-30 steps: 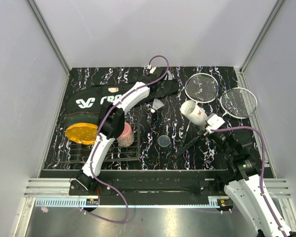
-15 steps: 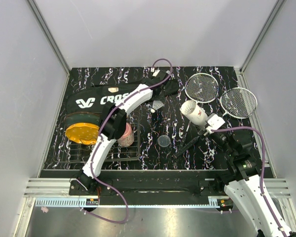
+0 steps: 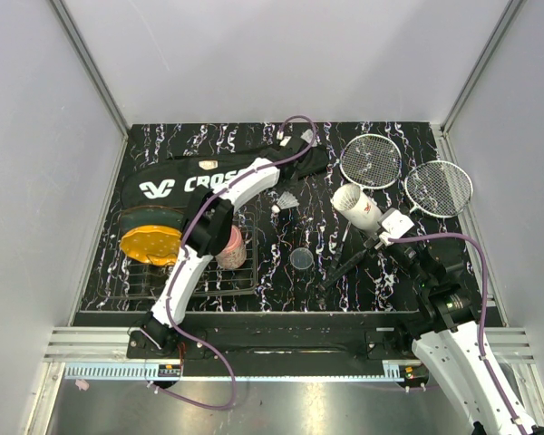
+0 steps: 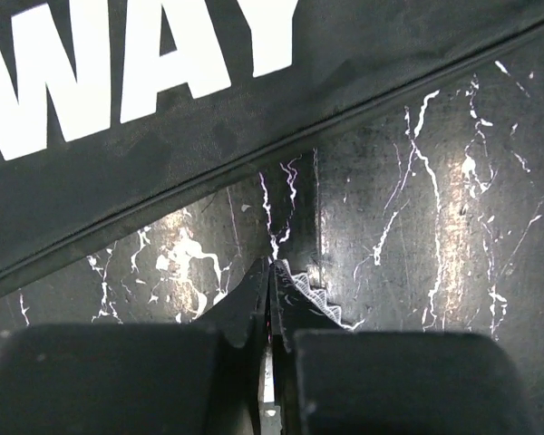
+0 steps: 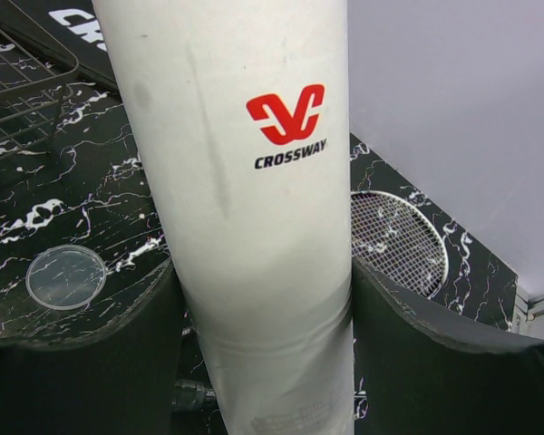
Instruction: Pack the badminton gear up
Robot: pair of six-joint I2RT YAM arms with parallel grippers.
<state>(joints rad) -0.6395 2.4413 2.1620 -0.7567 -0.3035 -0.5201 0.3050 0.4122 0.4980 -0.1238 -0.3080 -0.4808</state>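
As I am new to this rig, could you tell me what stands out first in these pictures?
The white tube, gripped by the right jaws, fills the right wrist view. The long black CROSSWAY bag lies across the far left, with the left jaws shut on a shuttlecock beside it. Two rackets lie far right.

- The table point(image 3: 281, 290) has a black top veined with white like marble, and fills the floor of the enclosure.
- Behind the table stands a plain pale grey back wall point(image 3: 281, 54).
- Left of the table, a matching left wall point(image 3: 36, 181); right of it, a right wall point(image 3: 526, 136).
- Aluminium posts point(image 3: 86, 63) run up the corners behind the table.
- Along the table's near edge lie aluminium rails point(image 3: 91, 344), then a steel sheet point(image 3: 281, 408).
- Light is soft and even, with faint sheen on the table.
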